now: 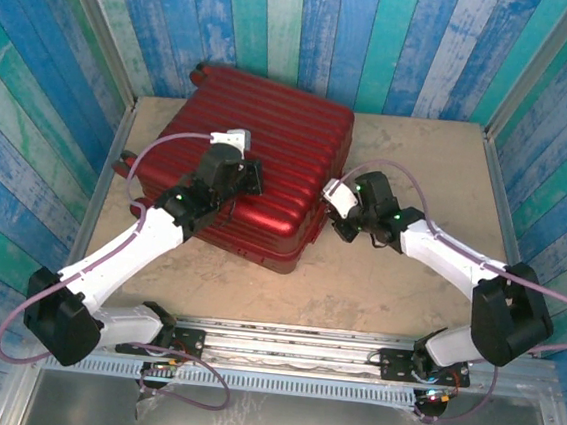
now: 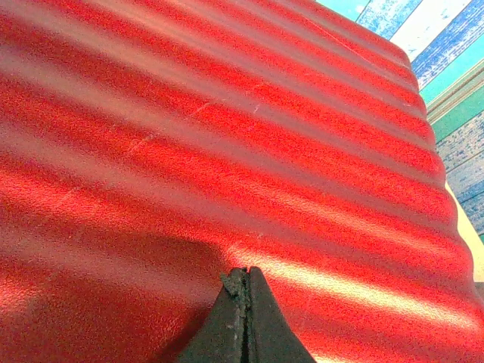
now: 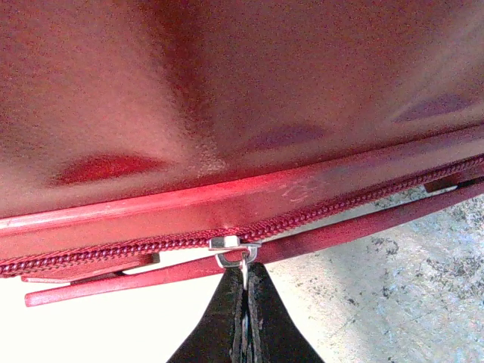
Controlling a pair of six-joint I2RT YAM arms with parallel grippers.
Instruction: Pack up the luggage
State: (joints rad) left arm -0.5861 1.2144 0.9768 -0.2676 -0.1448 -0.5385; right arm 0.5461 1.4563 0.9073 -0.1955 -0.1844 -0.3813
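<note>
We note left gripper (image 2: pixel 243 274) pressed together over ribbed luggage (image 1: pixel 289 138) shell; right gripper (image 3: pixel 245 286), luggage's 3 o'clock edge, pinches zipper pull (image 3: pixel 235 246).

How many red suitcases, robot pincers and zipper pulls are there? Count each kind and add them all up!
Red suitcase: 1
Robot pincers: 2 (left pincer, right pincer)
Zipper pull: 1 in sight
Total: 4
</note>
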